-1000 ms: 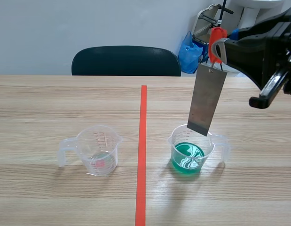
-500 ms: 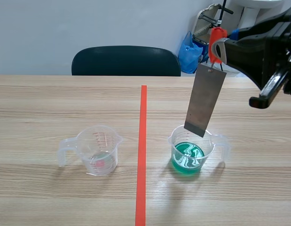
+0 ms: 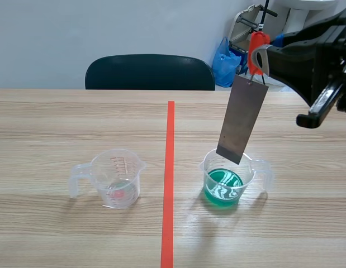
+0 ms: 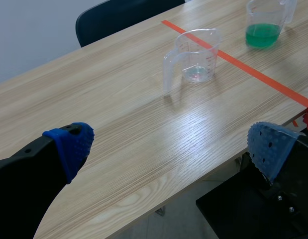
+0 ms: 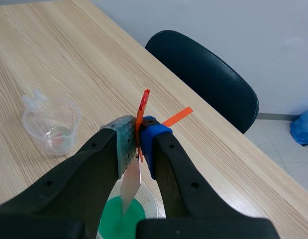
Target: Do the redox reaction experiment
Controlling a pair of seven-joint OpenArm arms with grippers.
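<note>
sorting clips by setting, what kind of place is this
Likely an office room used as a makeshift lab: a wooden table, a chair by a plain wall, a clear cup and a green-filled cup; the right gripper holds a metal plate by its clip above it.

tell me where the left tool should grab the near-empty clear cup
Probably by its handle, coming from the left: the clear cup stands upright with the handle jutting toward that arm's side, and the open left tool is free.

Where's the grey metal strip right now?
In the scene view the flat grey metal strip hangs from the orange clip in the right pincer, right of the orange-red tape line, its lower end over the clear cup of green liquid.
</note>
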